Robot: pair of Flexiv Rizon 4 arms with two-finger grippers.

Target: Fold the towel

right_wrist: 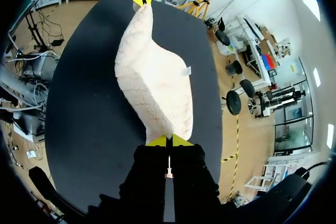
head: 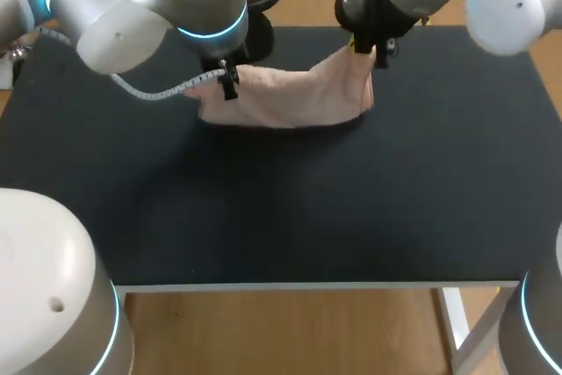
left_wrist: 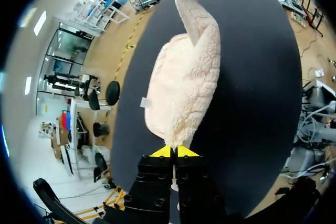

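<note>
Left tool point(left_wrist: 174, 152), right tool point(right_wrist: 169, 141) pinching towel point(head: 290, 98), white tag point(left_wrist: 143, 103)

**Black desk, one towel**

The desk point(head: 290, 208) has a flat black top with a pale strip along its front edge. A fluffy, peach-coloured towel point(head: 290, 98) is toward the far side, near the middle. Its sagging lower part seems to touch the black surface, and both its ends are raised.

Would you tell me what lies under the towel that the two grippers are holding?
Only the black tabletop shows around the towel, pinched by left gripper and right gripper. The patch directly beneath it is covered.
</note>
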